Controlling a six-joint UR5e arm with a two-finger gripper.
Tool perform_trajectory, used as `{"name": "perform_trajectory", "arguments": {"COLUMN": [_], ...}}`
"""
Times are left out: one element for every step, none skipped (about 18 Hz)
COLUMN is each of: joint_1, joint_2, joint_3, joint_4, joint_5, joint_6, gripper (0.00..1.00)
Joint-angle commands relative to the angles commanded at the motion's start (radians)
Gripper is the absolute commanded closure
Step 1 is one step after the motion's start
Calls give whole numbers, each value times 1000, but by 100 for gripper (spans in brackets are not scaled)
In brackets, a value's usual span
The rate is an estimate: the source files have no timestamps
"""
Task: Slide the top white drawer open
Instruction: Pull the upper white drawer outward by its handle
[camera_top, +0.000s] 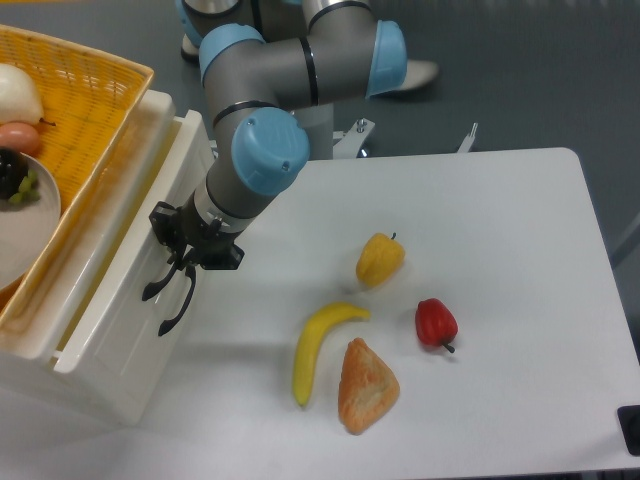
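Observation:
The white cabinet stands at the left, its front facing right. The top white drawer (128, 262) shows its glossy front panel and upper rim, with a narrow gap between that rim and the cabinet top. Its black curved handle (157, 286) lies on the front. The lower drawer's identical handle (175, 312) shows just below it. My gripper (186, 265) points down-left at the drawer front, its black fingers closed around the upper end of the top handle. The fingertips are partly hidden by the wrist.
An orange basket (95, 110) with a plate and fruit sits on the cabinet top. On the white table (500, 220) lie a yellow pepper (380, 258), a banana (318, 345), a red pepper (436, 322) and a bread piece (366, 385). The arm reaches in from the top.

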Motion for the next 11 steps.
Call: {"name": "perform_trajectory", "arguments": {"joint_1": [2, 2, 3, 8, 11, 12, 17, 18, 23, 26, 31], "joint_2": [-3, -3, -5, -5, -5, -6, -6, -8, -8, -8, -8], "joint_3": [0, 0, 0, 0, 0, 2, 6, 8, 9, 9, 9], "joint_4": [0, 0, 0, 0, 0, 0, 0, 0, 0, 0, 0], "joint_5": [2, 3, 6, 6, 6, 8, 9, 9, 9, 11, 11], "joint_6": [0, 0, 0, 0, 0, 2, 2, 2, 2, 2, 2], "gripper": [79, 79, 79, 79, 79, 79, 79, 79, 79, 79, 79]}}
